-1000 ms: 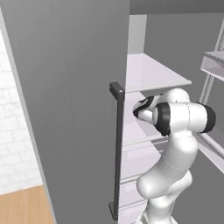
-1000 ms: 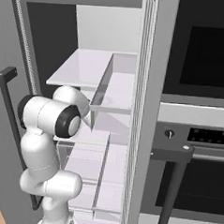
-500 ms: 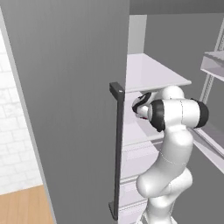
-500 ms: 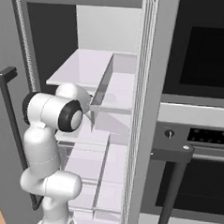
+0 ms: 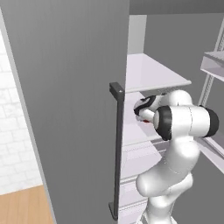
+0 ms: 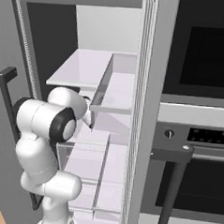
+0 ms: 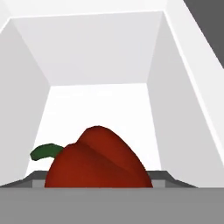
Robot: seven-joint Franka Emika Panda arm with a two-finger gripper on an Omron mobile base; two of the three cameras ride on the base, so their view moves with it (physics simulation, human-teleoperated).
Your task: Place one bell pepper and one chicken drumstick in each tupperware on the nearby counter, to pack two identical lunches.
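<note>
Fetching of a bell pepper (image 7: pixel 98 159) is the step in hand: it lies in the white fridge compartment (image 7: pixel 100 48), pinched by the gripper (image 5: pixel 146 118), so the next move, I judge, is lifting it out toward the counter's tubs.

You have a deep red pepper (image 7: pixel 98 159) with a dark green stem (image 7: pixel 45 151) against the plain white walls of the fridge (image 7: pixel 100 48). Its door (image 5: pixel 65 87) is flat mid-grey with a darker grey handle (image 5: pixel 117 148). The oven (image 6: pixel 201 58) looks black. A wall (image 5: pixel 13 144) shows white brick pattern, perhaps tiles, above an orange-brown wooden floor (image 5: pixel 22 208).
</note>
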